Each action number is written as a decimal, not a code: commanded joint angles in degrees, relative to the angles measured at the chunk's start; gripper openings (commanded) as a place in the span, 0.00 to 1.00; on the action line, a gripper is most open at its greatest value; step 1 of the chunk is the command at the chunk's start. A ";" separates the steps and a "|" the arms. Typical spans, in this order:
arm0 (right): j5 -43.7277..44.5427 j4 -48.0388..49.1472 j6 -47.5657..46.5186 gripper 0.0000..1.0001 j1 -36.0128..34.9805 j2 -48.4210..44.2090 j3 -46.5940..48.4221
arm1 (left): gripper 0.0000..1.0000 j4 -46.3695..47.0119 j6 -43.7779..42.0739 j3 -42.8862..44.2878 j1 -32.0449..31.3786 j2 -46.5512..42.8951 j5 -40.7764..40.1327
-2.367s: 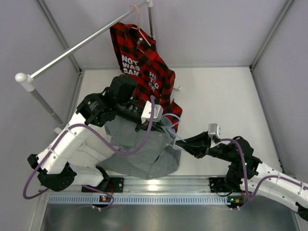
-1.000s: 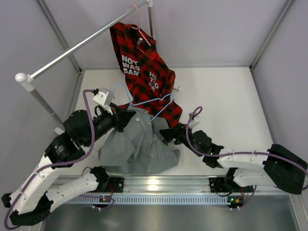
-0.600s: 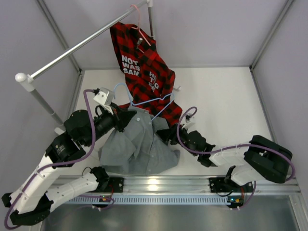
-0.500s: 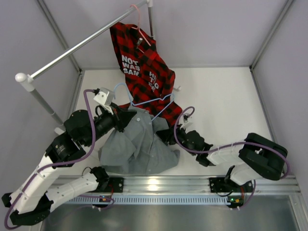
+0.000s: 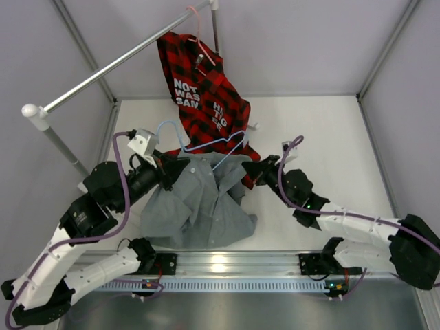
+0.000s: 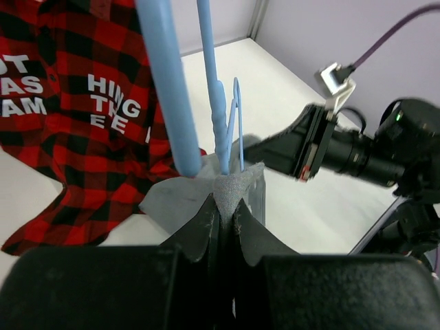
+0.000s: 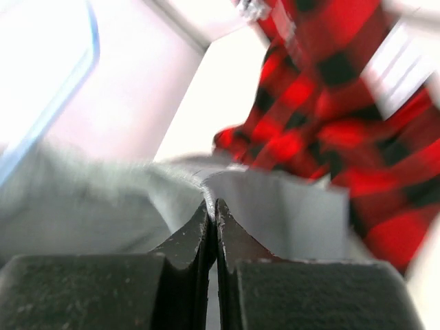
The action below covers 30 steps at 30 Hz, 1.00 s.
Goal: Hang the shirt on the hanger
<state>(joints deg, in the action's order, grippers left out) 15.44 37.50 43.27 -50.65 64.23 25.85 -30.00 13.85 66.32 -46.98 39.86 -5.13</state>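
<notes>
Well, the grey shirt (image 5: pixel 199 210) lies heaped on the table (image 5: pixel 316 137), collar end lifted. The left gripper (image 6: pixel 223 208) pinches a fold beside the light-blue hanger (image 5: pixel 210 146); the right gripper (image 7: pixel 212 208) pinches its edge near the plaid shirt (image 5: pixel 206 89).

A white table (image 5: pixel 323 137) carries a crumpled grey shirt (image 5: pixel 196 216) near its front edge, a red plaid shirt (image 5: pixel 206 96) trailing just behind it.

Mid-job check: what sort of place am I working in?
Likely a lab test cell, not a home: white table boxed in by plain grey panels, a metal clothes rail holding a plaid shirt.
</notes>
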 commanded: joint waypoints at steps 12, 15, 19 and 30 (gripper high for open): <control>-15.96 -43.10 -18.82 0.00 13.82 -1.83 31.18 | 0.00 6.35 -11.21 -7.78 -0.13 -3.38 4.51; -17.81 -48.03 -20.76 0.00 14.44 0.63 35.31 | 0.00 8.64 -11.38 -9.46 -0.13 -4.96 4.86; -20.45 -49.63 -21.47 0.00 14.62 2.22 35.51 | 0.00 11.45 -9.98 -10.16 -0.13 -7.15 3.39; -20.80 -47.07 -19.89 0.00 16.28 1.86 31.45 | 0.00 14.18 -3.22 -12.44 -0.13 -9.27 4.50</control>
<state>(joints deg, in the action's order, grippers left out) -4.62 -10.20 23.55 -36.49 66.02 55.48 -20.80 7.35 54.94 -46.98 30.94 -3.81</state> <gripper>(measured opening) 0.006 0.091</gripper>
